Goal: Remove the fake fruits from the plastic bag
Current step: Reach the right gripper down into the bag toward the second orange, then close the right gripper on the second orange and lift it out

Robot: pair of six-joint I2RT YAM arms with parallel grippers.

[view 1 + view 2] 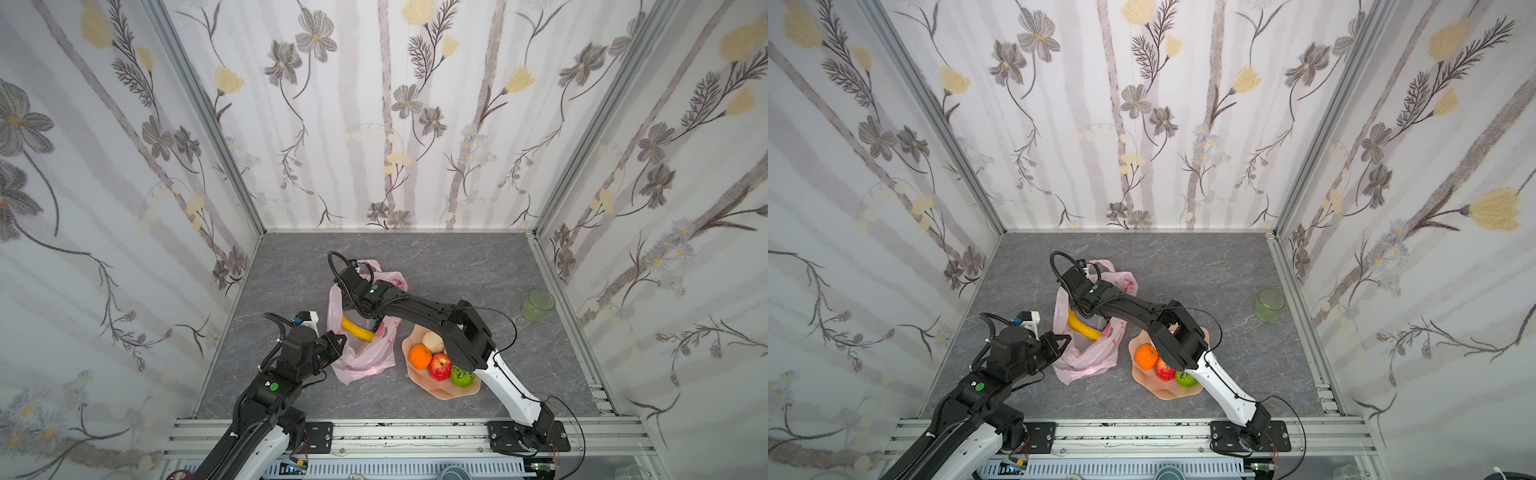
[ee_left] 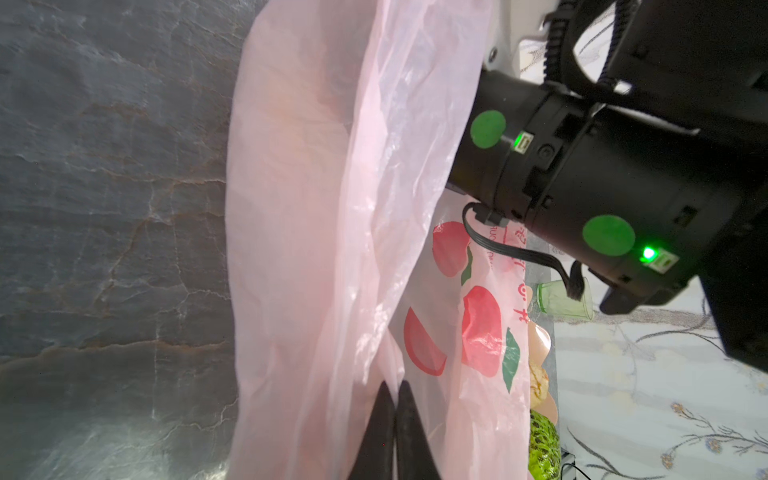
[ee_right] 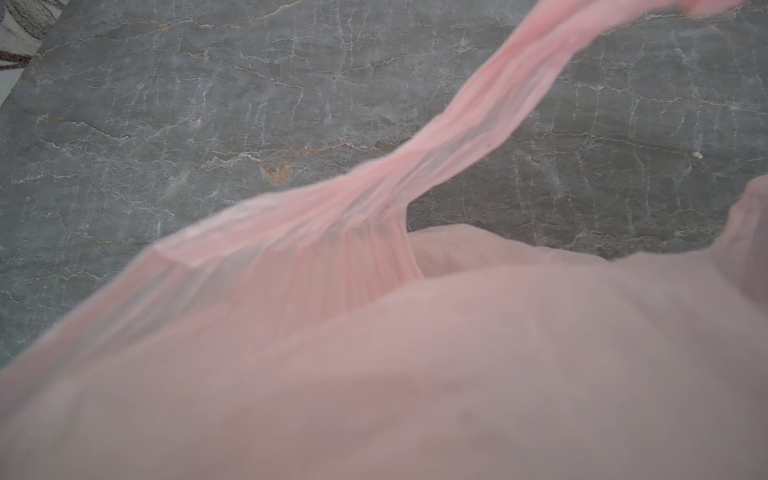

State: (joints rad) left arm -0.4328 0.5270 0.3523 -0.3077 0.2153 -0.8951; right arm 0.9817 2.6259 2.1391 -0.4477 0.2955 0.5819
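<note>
The pink plastic bag point(image 1: 365, 361) point(image 1: 1088, 361) lies crumpled mid-table with its mouth held up. My left gripper point(image 1: 338, 340) point(image 2: 392, 388) is shut on a fold of the bag's near-left edge. The right arm's wrist point(image 1: 372, 293) hangs over the bag's mouth. Its gripper points down inside, and pink film point(image 3: 415, 353) hides the jaws. A yellow banana point(image 1: 357, 328) point(image 1: 1084, 328) lies in the opening. On the peach plate point(image 1: 449, 395) rest an orange point(image 1: 419, 356), a red apple point(image 1: 439, 366), a green fruit point(image 1: 462, 375) and a beige round fruit point(image 1: 432, 341).
A green translucent cup point(image 1: 538, 304) point(image 1: 1270, 304) stands near the right wall. The right forearm crosses above the plate. Flowered walls close in the grey marbled table point(image 1: 457, 266) on three sides, and an aluminium rail point(image 1: 415, 436) runs along the front edge.
</note>
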